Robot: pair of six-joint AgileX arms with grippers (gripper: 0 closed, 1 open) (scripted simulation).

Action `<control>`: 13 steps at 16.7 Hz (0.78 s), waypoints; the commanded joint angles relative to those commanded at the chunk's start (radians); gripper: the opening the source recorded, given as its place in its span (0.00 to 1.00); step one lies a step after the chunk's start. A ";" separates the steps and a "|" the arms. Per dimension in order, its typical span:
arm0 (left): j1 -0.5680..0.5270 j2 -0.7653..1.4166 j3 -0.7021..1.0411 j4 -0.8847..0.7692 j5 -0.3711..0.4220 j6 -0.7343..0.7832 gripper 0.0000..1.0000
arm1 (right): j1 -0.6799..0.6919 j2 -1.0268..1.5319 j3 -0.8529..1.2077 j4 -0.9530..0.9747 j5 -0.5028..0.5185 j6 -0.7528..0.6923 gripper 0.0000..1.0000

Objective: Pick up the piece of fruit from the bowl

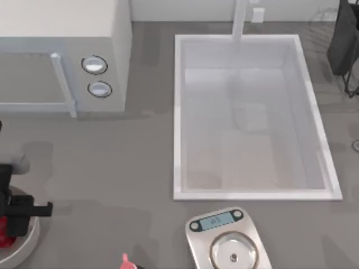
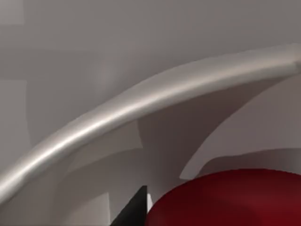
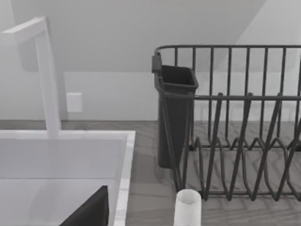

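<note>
The white bowl (image 1: 31,238) sits at the table's front left corner, its thick rim (image 2: 141,101) arching across the left wrist view. The red piece of fruit (image 1: 5,236) lies inside it, large and glossy in the left wrist view (image 2: 230,200). My left gripper (image 1: 15,216) is lowered into the bowl right over the fruit and hides most of it from above; a dark tip of it (image 2: 135,212) sits against the fruit's edge. My right arm is parked at the back right, where a dark corner of its gripper (image 3: 91,212) faces the dish rack (image 3: 235,127).
A microwave (image 1: 61,56) stands at the back left. The sink (image 1: 252,117) with its faucet (image 1: 241,19) fills the middle right. A steel scale (image 1: 227,241) sits at the front centre, with a tiny pink thing (image 1: 124,260) to its left. A white cylinder (image 3: 187,207) stands before the rack.
</note>
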 joint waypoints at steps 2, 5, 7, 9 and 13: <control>0.000 0.000 0.000 0.000 0.000 0.000 0.17 | 0.000 0.000 0.000 0.000 0.000 0.000 1.00; 0.000 0.000 0.000 0.000 0.000 0.000 0.00 | 0.000 0.000 0.000 0.000 0.000 0.000 1.00; 0.000 0.000 0.000 0.000 0.000 0.000 0.00 | 0.000 0.000 0.000 0.000 0.000 0.000 1.00; 0.000 0.000 0.000 0.000 0.000 0.000 0.00 | 0.000 0.000 0.000 0.000 0.000 0.000 1.00; 0.005 -0.129 0.042 -0.091 -0.020 0.012 0.00 | 0.000 0.000 0.000 0.000 0.000 0.000 1.00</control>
